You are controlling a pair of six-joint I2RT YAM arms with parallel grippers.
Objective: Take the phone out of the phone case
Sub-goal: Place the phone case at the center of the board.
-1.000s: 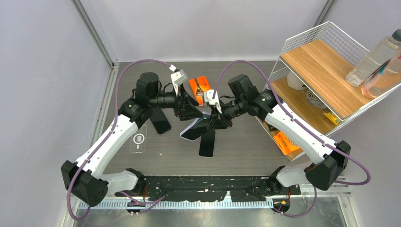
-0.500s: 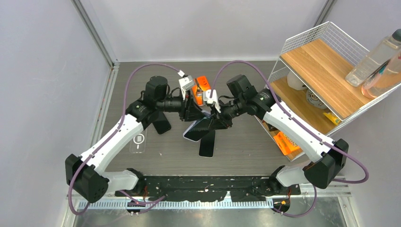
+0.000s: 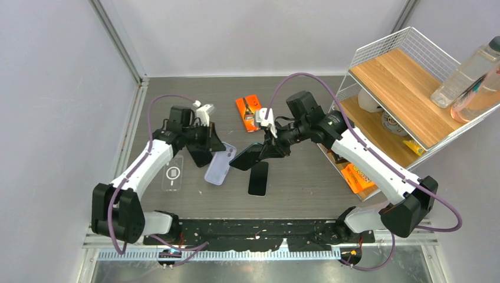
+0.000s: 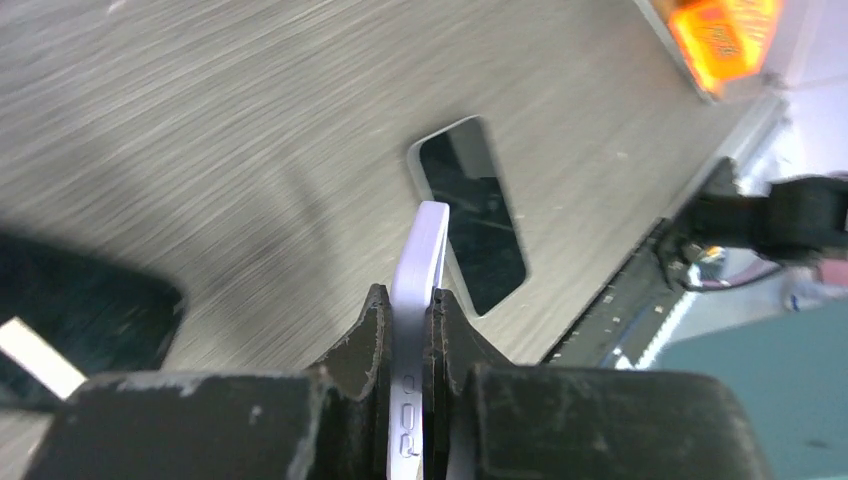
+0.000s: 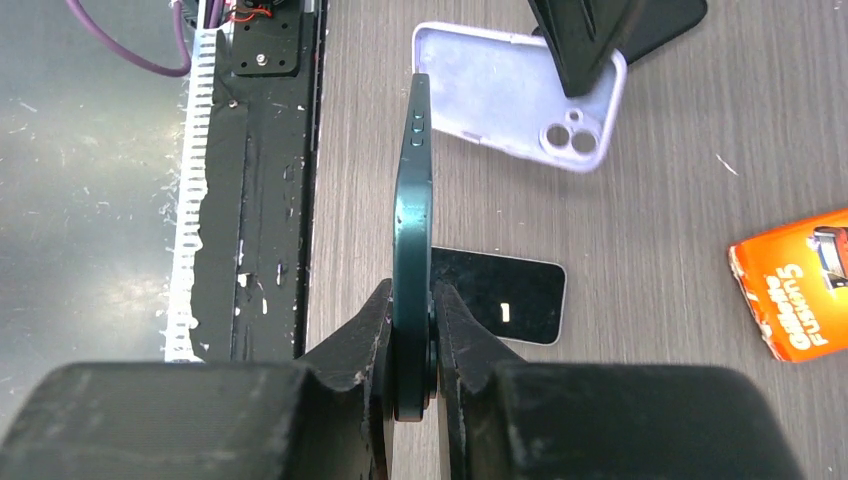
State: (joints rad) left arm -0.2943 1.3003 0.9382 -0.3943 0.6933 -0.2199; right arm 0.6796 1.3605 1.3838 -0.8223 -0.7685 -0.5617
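Held only edge-on in the right pincer (image 5: 412, 305) above mid-bench, the freed green phone (image 5: 413, 180) may slip onto the black phone (image 5: 500, 296) below, while the left pincer (image 4: 406, 310) grips the empty lilac case (image 4: 425, 235) leftward.

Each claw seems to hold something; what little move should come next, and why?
Probably lower the right claw and lay the dark phone on the table: it is already free of the lilac case, which the left claw grips apart.
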